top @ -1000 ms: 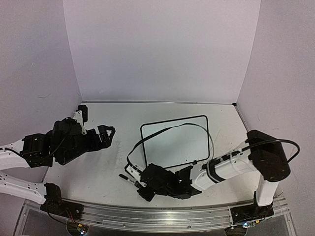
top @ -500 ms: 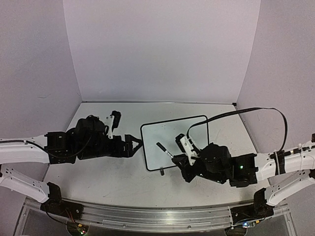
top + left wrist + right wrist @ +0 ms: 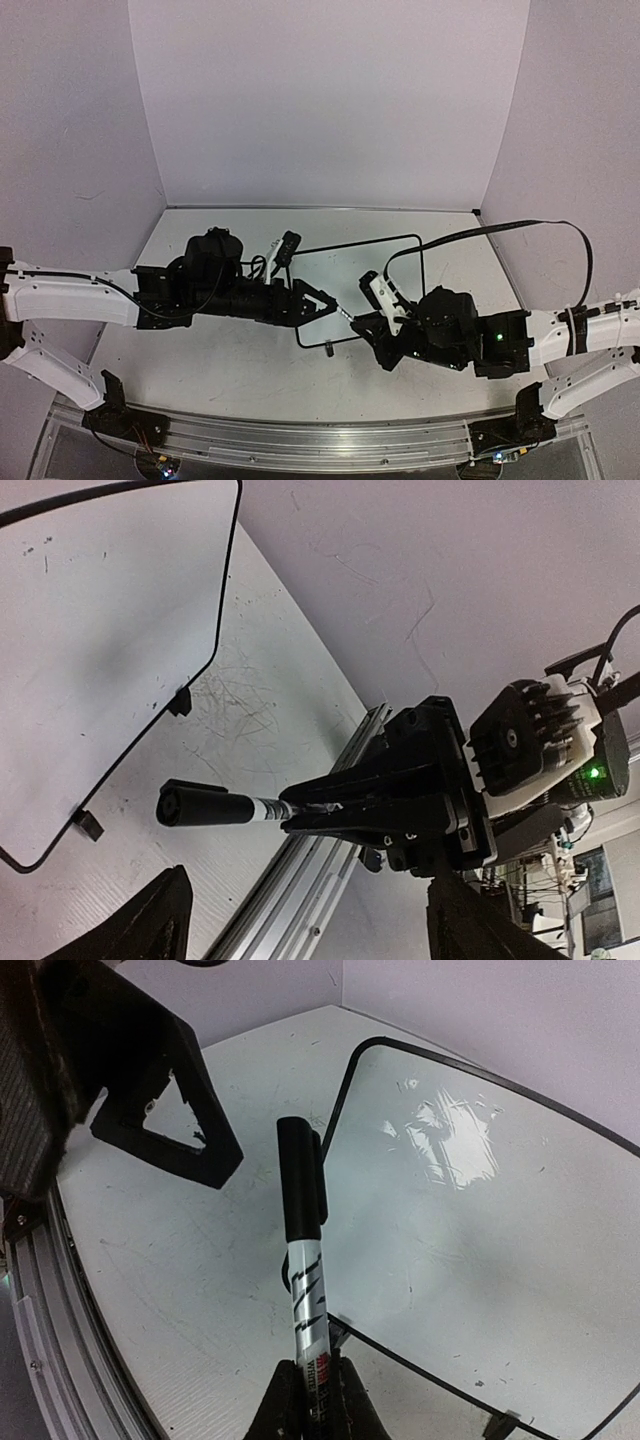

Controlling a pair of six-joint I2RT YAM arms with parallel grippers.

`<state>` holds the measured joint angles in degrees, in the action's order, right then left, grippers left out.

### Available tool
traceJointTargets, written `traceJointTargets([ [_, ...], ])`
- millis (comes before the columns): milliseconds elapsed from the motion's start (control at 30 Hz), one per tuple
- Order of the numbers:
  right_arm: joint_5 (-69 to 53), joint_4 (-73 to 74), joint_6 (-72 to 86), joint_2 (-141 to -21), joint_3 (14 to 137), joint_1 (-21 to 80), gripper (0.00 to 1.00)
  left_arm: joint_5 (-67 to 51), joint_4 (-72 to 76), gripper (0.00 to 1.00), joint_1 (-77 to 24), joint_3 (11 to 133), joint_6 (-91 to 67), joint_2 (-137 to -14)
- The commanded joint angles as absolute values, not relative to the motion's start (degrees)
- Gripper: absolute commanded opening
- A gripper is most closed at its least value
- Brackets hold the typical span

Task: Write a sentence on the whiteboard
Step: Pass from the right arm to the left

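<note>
Right wrist view: the right gripper (image 3: 305, 1400) is clamped on a capped marker (image 3: 303, 1250); the left gripper (image 3: 322, 300), jaws apart, sits just beside the cap; the whiteboard (image 3: 345, 270) lies flat on the table (image 3: 200, 360), its near corner under the marker.

Lighting bright, even, diffuse. Glare patch on the whiteboard (image 3: 455, 1140) in right wrist view. Soft shadows on the worktop (image 3: 200, 350). Focus adequate.

Scuffed grey tabletop (image 3: 200, 350) ringed by lilac walls (image 3: 330, 100), aluminium rail (image 3: 300, 445) at near edge
</note>
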<state>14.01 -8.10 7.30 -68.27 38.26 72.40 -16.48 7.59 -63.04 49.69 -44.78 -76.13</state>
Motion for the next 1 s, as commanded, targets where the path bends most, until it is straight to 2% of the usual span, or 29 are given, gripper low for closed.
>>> traceJointTargets([
  [0,12.71,-9.14,6.07,-68.33,40.79,72.52,0.0,-19.0,11.01,0.75,-61.73,51.99,-50.75,-77.71],
  [133,11.68,-9.3,5.88,-67.37,40.08,72.53,0.0,-17.62,11.1,0.81,-61.36,51.01,-52.86,-77.56],
  [200,10.46,-9.43,5.16,-67.03,39.83,72.52,0.0,-18.05,11.12,0.8,-61.35,51.44,-53.07,-78.23],
  [367,10.08,-9.5,3.22,-66.84,39.69,72.52,0.0,-20.54,11.16,0.6,-61.33,53.41,-52.35,-80.76],
  [567,10.57,-9.67,3.13,-66.46,39.77,72.51,0.0,-22.2,11.44,0.46,-61.35,53.39,-51.73,-81.53],
  [833,8.98,-9.6,3.1,-66.17,39.51,72.51,0.0,-21.05,11.93,0.35,-61.26,52.57,-51.56,-81.73],
  [967,7.62,-9.4,2.28,-66.27,39.64,72.51,0.0,-20.62,12.39,0.34,-61.11,52.73,-51.6,-81.66],
])
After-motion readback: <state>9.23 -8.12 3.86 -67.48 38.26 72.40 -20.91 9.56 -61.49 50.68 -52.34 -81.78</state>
